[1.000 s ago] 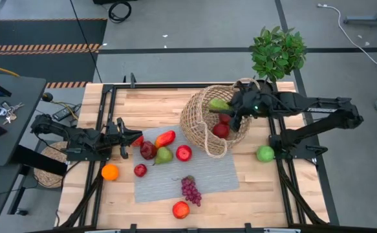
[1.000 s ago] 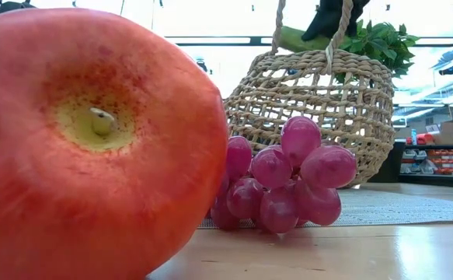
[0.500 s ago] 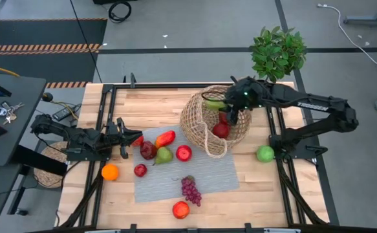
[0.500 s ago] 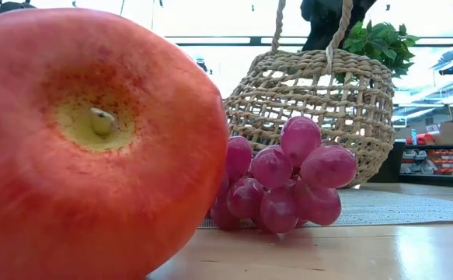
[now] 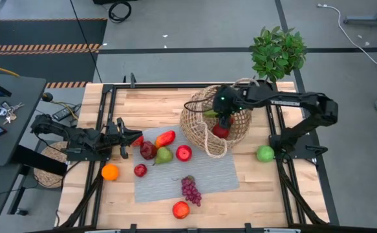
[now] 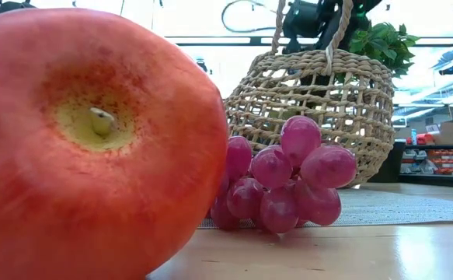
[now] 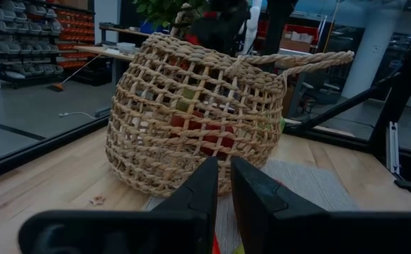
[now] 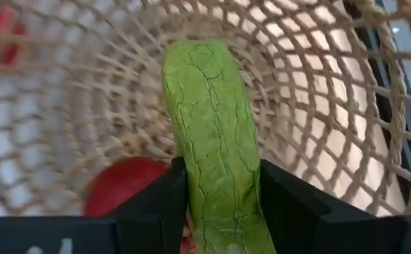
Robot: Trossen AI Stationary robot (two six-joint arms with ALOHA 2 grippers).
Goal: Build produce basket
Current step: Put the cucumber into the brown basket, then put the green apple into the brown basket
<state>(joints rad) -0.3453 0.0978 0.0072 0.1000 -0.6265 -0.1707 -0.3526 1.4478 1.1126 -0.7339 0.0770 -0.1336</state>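
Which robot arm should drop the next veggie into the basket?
The right one, probably. The right gripper is already over the basket, shut on a green vegetable. The left gripper is shut, holds nothing, and waits beside the mat.

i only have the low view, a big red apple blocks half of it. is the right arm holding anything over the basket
Observer: Yes, the right gripper is shut on a long green vegetable, inside the basket mouth.
Operator: anything in the basket already
Observer: A red fruit lies at the bottom.
Operator: where's the left arm
Observer: The left gripper is shut and empty, held up at the gray mat's left edge.
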